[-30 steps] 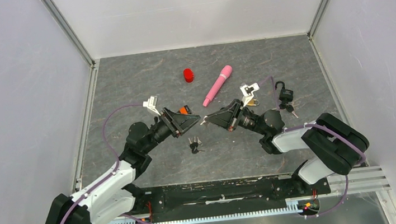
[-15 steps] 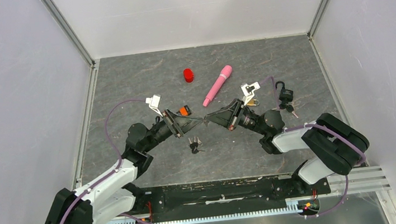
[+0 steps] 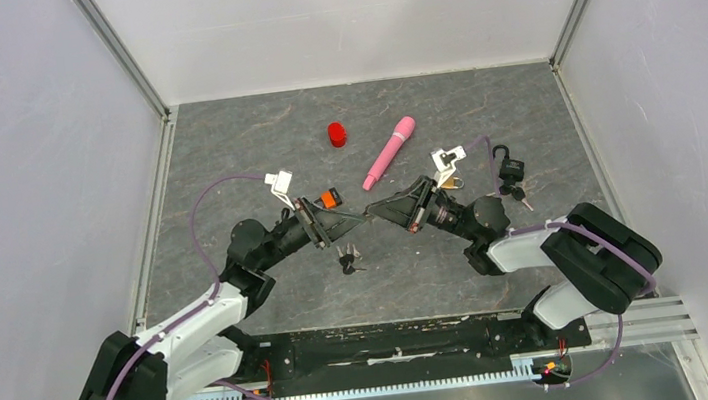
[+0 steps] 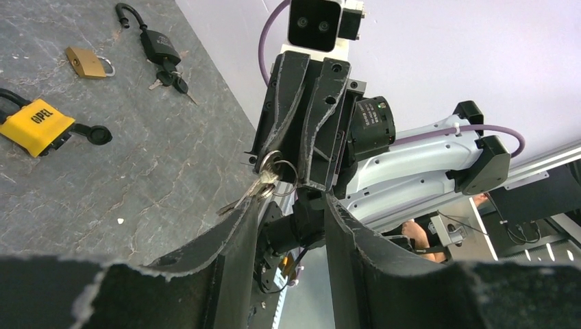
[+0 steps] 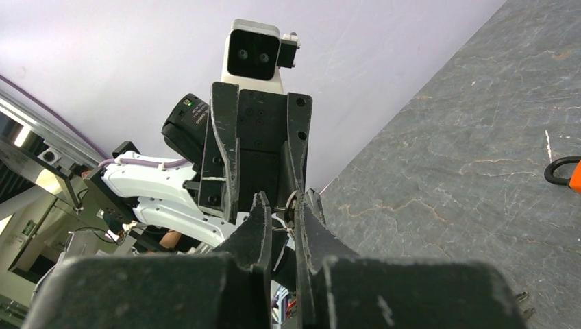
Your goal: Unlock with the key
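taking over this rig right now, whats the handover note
Right gripper: shut on the key bunch, held above the table.
Left gripper: open, fingertips at the keys, not clamped.
On the table: yellow padlock, brass padlock, black padlock with keys in it, orange padlock, spare keys.
Done: keys lifted.
Left: probably finish the handover, then key into a lock and turn.

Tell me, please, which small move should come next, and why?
Probably close the left end effector on the keys. The right end effector pinches them, and they sit at the tips of the open left fingers.
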Robot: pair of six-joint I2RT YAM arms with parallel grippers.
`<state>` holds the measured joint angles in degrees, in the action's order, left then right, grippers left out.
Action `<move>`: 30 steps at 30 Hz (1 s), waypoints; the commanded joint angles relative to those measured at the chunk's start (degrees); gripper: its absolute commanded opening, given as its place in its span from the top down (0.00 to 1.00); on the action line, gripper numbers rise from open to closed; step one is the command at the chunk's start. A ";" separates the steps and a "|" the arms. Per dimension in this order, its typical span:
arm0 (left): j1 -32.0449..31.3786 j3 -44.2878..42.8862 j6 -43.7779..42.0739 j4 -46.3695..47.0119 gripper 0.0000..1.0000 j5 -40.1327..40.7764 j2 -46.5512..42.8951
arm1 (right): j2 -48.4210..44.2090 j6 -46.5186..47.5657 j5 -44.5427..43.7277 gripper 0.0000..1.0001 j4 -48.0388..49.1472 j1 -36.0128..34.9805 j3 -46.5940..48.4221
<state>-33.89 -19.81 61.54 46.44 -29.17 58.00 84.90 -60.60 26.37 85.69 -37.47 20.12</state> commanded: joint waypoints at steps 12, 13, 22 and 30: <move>-0.30 0.39 -7.30 -9.43 0.52 7.42 -6.15 | -3.07 0.29 -0.88 1.00 7.30 0.64 -0.21; -0.30 0.48 -7.31 -9.48 0.52 7.53 -6.19 | -3.13 0.29 -0.88 1.00 7.38 0.67 -0.16; -0.31 -1.86 -5.96 -1.34 0.52 -0.09 -0.03 | -3.58 -0.81 -0.38 1.00 8.57 0.63 -0.07; -0.32 -4.22 -7.75 2.86 0.52 -4.14 3.07 | -3.75 -1.73 0.22 1.00 9.66 0.65 0.10</move>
<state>-33.89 -20.91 57.34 43.29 -30.22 60.73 82.63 -61.60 26.04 85.73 -36.95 20.05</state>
